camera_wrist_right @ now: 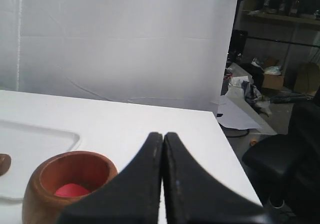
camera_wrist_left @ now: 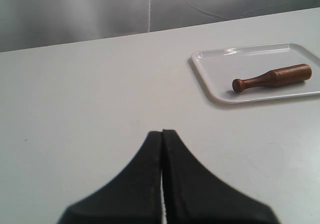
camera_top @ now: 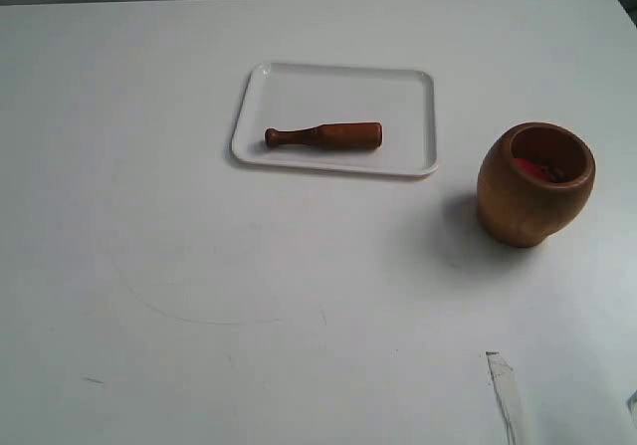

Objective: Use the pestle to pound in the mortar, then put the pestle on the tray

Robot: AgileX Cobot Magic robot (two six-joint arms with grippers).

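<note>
The reddish-brown pestle (camera_top: 323, 135) lies flat on the white tray (camera_top: 299, 87), knob end to the left; the left wrist view shows the pestle (camera_wrist_left: 271, 77) on the tray (camera_wrist_left: 215, 66) too. Right of the tray the brown wooden mortar (camera_top: 534, 183) stands upright with red bits inside. My left gripper (camera_wrist_left: 162, 132) is shut and empty, well short of the tray. My right gripper (camera_wrist_right: 163, 134) is shut and empty, beside the mortar (camera_wrist_right: 47, 181). Neither gripper shows in the exterior view.
A white strip (camera_top: 505, 390) lies on the table near the front right. The table's right edge (camera_wrist_right: 227, 139) is close to the mortar; beyond it are a black chair (camera_wrist_right: 285, 154) and floor clutter. A white backdrop hangs behind the table.
</note>
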